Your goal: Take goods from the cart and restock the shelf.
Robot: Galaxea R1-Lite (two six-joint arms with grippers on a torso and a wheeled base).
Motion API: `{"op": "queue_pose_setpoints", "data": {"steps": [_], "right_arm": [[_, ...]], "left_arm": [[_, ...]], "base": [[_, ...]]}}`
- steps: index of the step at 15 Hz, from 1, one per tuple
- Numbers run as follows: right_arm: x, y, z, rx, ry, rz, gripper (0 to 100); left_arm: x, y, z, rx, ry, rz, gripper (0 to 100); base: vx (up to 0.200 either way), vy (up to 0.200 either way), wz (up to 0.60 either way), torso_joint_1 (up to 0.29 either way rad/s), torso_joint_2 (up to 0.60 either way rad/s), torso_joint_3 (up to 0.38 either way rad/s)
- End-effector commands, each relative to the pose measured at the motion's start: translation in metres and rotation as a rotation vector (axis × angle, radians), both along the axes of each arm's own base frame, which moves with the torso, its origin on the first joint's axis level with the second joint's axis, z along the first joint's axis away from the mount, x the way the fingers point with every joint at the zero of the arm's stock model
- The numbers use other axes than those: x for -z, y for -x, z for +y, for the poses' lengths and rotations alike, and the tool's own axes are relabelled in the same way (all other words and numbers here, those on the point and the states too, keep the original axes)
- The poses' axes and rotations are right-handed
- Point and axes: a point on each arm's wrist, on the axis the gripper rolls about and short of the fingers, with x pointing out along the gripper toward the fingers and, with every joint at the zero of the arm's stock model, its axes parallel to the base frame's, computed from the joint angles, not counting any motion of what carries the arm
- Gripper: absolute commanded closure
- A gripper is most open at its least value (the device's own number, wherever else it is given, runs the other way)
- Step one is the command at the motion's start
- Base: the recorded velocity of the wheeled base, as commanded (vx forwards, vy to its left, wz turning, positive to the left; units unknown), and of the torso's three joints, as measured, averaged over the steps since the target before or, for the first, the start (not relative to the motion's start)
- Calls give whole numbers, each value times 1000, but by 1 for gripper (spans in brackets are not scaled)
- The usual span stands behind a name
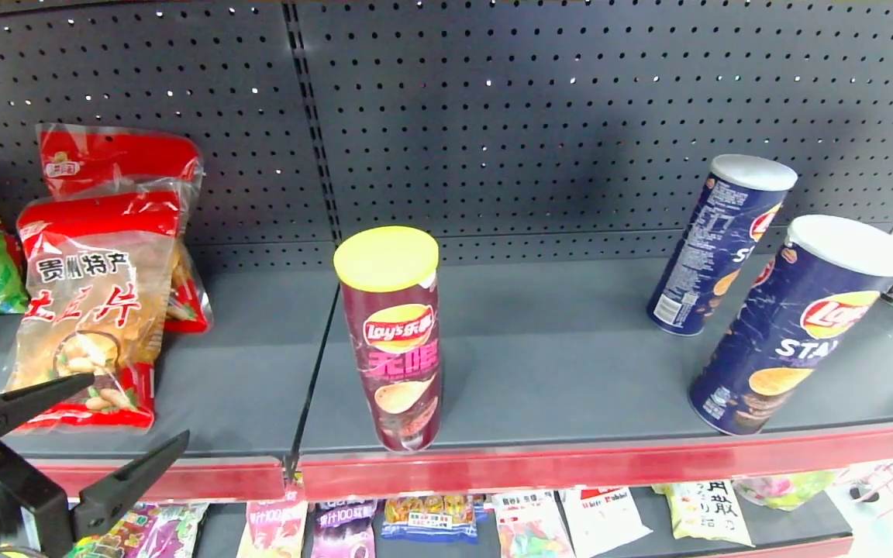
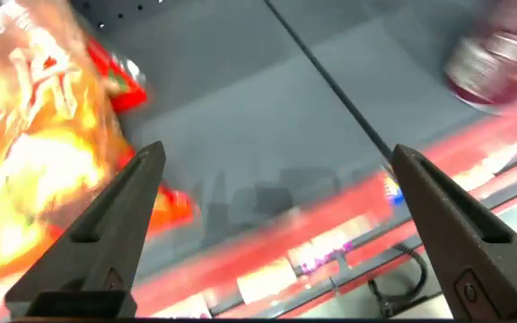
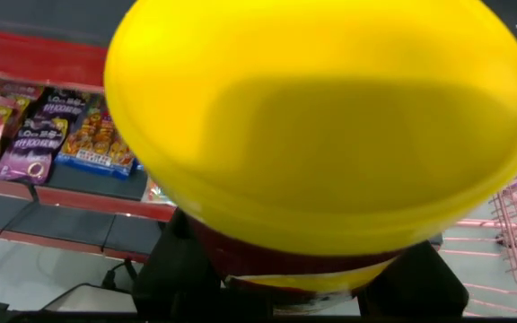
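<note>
Gripper [image 1: 140, 407] on left, wide open near shelf [image 1: 570, 349]

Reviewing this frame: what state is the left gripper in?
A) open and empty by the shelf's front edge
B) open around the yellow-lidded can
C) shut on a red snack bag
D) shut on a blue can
A: the left gripper has its fingers spread wide, with only bare shelf between them.

Bags [image 1: 94, 310] left of cans [image 1: 396, 341], on shelf [image 1: 555, 349]
</note>
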Motion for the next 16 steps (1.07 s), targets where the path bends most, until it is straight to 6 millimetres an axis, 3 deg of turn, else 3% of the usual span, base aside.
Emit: {"op": "queue_pose_setpoints", "data": {"steps": [1,5,9,12,15,16], "right_arm": [[1,0,0,0,1,1,100],[0,0,0,-2,0,1,100],[0,0,0,-2,0,1,100],[-2,-1,0,-5,0,-2,100],[-17,-5,1,-36,5,-11,100],[-31,-10,3,-142,10,-16,100]], "left_arm": [[0,0,0,1,-2,0,0],[0,-1,0,-6,-7,1,0],[0,1,0,-5,-7,-3,0],[1,1,1,-1,-26,-7,0],[2,4,1,0,-25,-12,0],[10,10,2,6,-29,-2,0]], "base": [[0,0,0,0,0,0],[0,0,0,0,0,0],[0,200,0,2,2,2],[0,0,0,0,0,0],[0,0,0,0,0,0],[0,0,0,0,0,0]]}}
